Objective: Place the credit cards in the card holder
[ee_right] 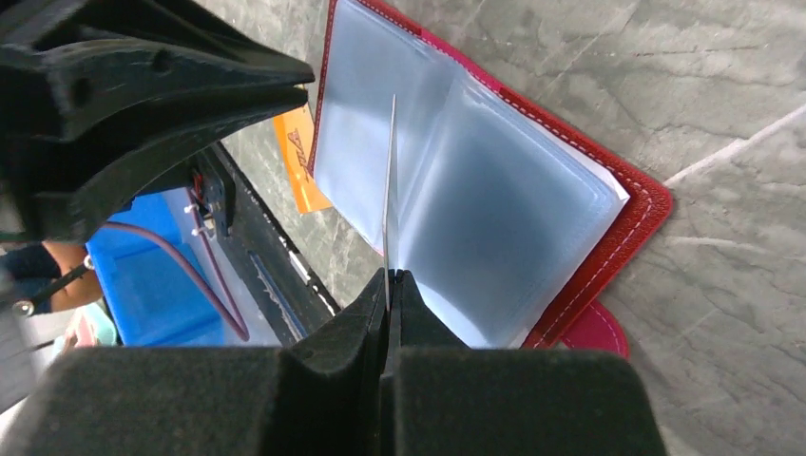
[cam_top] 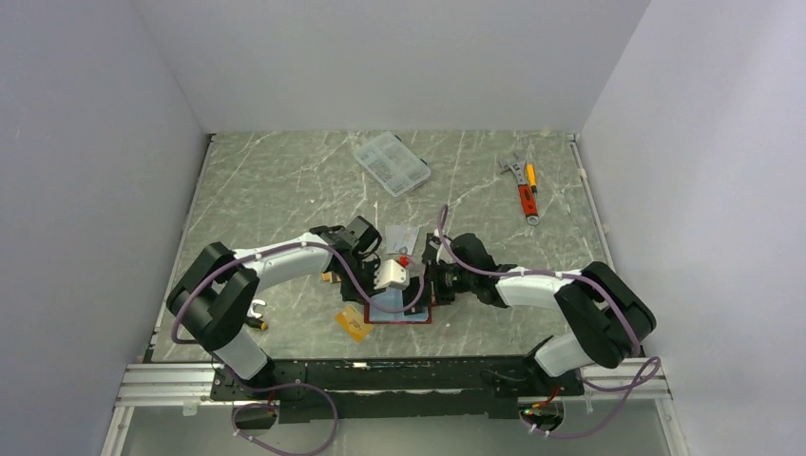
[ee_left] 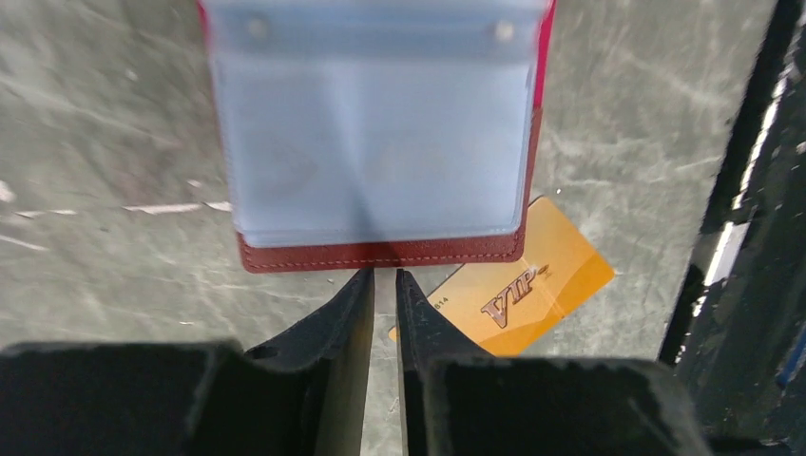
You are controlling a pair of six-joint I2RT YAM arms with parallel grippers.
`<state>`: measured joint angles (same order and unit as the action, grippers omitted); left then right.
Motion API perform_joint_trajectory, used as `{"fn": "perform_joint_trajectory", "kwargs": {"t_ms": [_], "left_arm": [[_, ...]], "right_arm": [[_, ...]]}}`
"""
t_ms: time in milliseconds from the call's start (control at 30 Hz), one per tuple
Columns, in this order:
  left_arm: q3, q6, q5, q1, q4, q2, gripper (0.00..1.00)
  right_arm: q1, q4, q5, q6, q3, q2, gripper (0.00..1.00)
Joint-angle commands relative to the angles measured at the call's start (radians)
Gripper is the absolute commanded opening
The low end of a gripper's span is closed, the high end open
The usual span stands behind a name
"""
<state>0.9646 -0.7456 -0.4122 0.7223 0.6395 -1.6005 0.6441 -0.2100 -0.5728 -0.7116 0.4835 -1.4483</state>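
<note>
Credit cards first: the orange-gold VIP card [ee_left: 518,290] lies flat on the marble table [cam_top: 285,190]. One corner touches the near-left corner of the card holder [ee_left: 380,254], and may be tucked just under it. That holder lies open between the two grippers, red cover down and pale blue sleeves up.

Left gripper [ee_left: 384,277] hangs just off the holder's left edge, fingers a narrow slit apart, nothing in the slit. Right gripper [ee_right: 390,277] is pinched tight on a thin pale sheet [ee_right: 391,180] standing edge-on over the holder's middle. Sleeve leaf or card, I can't tell.

Now the handling, as a judgement. The card looks light, stiff and slick, and it sits flush on the stone, so there's no gap for a finger. The best hold is its free long edge, away from the holder, once it's tipped or slid up. The sleeves look soft and floppy, so a pocket will need holding open.

Further out, a clear plastic box [cam_top: 391,163] and some hand tools [cam_top: 523,187] sit at the far side, well apart.
</note>
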Motion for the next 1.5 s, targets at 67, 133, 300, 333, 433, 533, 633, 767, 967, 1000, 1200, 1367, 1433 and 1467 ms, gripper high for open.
{"fn": "perform_joint_trajectory", "kwargs": {"t_ms": [67,133,300,333,433,533,633,767,967,1000,1200,1367,1433,1467], "left_arm": [[-0.027,-0.029,0.082,0.0,-0.084,-0.028,0.19],[-0.023,-0.022,0.097,0.001,-0.092,-0.038,0.19],[-0.017,-0.02,0.099,0.001,-0.099,-0.05,0.19],[-0.017,-0.019,0.098,0.002,-0.098,-0.051,0.19],[-0.015,-0.018,0.1,0.005,-0.101,-0.057,0.19],[-0.015,-0.018,0.106,0.012,-0.106,-0.061,0.18],[-0.013,-0.02,0.113,0.016,-0.106,-0.061,0.18],[-0.016,-0.019,0.114,0.017,-0.1,-0.054,0.18],[-0.018,-0.019,0.117,0.024,-0.099,-0.049,0.17],[-0.018,-0.02,0.117,0.025,-0.102,-0.049,0.17],[-0.014,-0.024,0.114,0.033,-0.106,-0.058,0.17],[-0.018,-0.033,0.127,0.049,-0.11,-0.064,0.17],[-0.02,-0.034,0.128,0.052,-0.111,-0.064,0.17],[-0.021,-0.034,0.127,0.054,-0.109,-0.063,0.17]], "right_arm": [[0.002,-0.055,-0.093,0.007,0.032,-0.033,0.0],[0.002,-0.041,-0.122,0.02,0.042,-0.062,0.0],[0.0,0.019,-0.149,0.056,0.083,-0.117,0.0],[0.0,0.038,-0.148,0.065,0.092,-0.124,0.0],[-0.002,0.077,-0.147,0.078,0.108,-0.131,0.0],[-0.004,0.113,-0.15,0.078,0.114,-0.136,0.0],[-0.008,0.146,-0.151,0.08,0.116,-0.128,0.0],[-0.016,0.18,-0.158,0.083,0.103,-0.105,0.0],[-0.019,0.177,-0.191,0.086,0.119,-0.145,0.0],[-0.018,0.179,-0.196,0.089,0.127,-0.153,0.0],[-0.018,0.196,-0.222,0.11,0.168,-0.187,0.0],[-0.022,0.199,-0.239,0.116,0.188,-0.217,0.0],[-0.028,0.205,-0.242,0.118,0.195,-0.23,0.0],[-0.03,0.205,-0.242,0.118,0.196,-0.233,0.0]]}}
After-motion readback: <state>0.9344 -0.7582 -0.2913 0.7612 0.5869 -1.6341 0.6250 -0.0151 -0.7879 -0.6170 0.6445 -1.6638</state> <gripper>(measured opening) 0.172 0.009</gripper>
